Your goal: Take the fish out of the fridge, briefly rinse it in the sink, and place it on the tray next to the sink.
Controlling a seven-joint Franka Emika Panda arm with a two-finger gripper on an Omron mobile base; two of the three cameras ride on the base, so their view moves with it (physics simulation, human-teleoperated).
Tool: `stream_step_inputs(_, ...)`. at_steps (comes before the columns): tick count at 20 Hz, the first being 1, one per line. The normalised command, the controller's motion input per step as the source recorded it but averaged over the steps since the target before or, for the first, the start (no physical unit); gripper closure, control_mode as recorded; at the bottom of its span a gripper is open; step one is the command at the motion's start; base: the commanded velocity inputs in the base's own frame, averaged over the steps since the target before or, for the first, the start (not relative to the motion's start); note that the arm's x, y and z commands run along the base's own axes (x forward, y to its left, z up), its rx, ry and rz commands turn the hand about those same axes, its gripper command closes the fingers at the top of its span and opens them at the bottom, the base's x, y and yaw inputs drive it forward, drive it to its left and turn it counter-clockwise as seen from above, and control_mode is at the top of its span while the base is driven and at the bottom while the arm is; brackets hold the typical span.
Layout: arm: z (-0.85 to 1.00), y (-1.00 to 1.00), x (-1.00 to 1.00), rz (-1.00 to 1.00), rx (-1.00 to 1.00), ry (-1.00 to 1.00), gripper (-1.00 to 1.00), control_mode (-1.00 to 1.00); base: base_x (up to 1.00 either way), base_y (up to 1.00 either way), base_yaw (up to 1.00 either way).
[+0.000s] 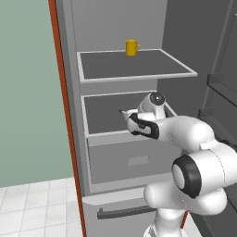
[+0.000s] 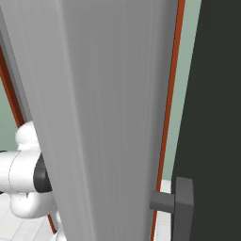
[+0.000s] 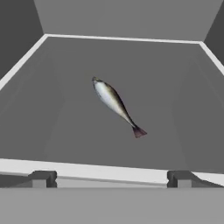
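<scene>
Where it lies flat, the fish (image 3: 114, 104) points diagonally away.

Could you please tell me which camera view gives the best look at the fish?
The hand view: the fish lies whole on the dark shelf. In the left base view the arm blocks it; in the right base view a grey panel does.

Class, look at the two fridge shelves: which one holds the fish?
The lower shelf, where the open tool reaches; the fish lies on it. The upper shelf carries only a yellow mug.
</scene>
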Motion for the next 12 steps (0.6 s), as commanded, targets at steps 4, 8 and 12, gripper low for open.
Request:
stream_step_inputs(4, -0.12, 0.01, 0.42, 0.00, 0.00, 0.00, -1.00, -1.00, 0.00, 0.00, 0.00)
stream_step_inputs(8, -0.30, 0.00, 0.32, 0.00, 0.00, 0.00, -1.00, -1.00, 0.00, 0.00, 0.00)
stream_step_inputs(12, -0.34, 0.00, 0.24, 0.00, 0.00, 0.00, -1.00, -1.00, 0.00, 0.00, 0.00)
